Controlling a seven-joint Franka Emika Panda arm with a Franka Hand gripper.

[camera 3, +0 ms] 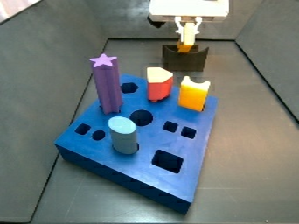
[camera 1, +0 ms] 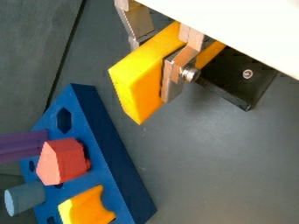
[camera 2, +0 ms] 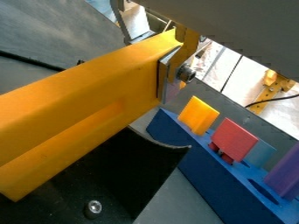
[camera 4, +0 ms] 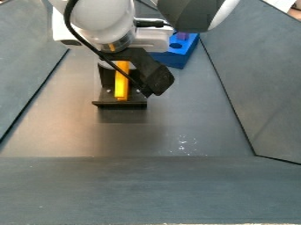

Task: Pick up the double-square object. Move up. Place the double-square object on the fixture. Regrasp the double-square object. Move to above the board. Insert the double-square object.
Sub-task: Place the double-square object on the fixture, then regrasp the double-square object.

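Yellow-orange, the double-square object (camera 4: 119, 82) is standing upright on the fixture (camera 4: 120, 103) behind the board (camera 3: 140, 144), pinched between the fingers (camera 1: 179, 70) of the gripper (camera 3: 188, 31), so the place-or-regrasp step appears to be running, and next it is needing a release in the fixture.

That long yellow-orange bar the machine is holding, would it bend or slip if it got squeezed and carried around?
Probably stiff: the double-square object looks like a solid straight bar with crisp edges. It may slip or swing a little, since the end effector, at the fixture, grips only a short stretch of its smooth-looking sides. Stood on end, such a slim bar would likely tip easily.
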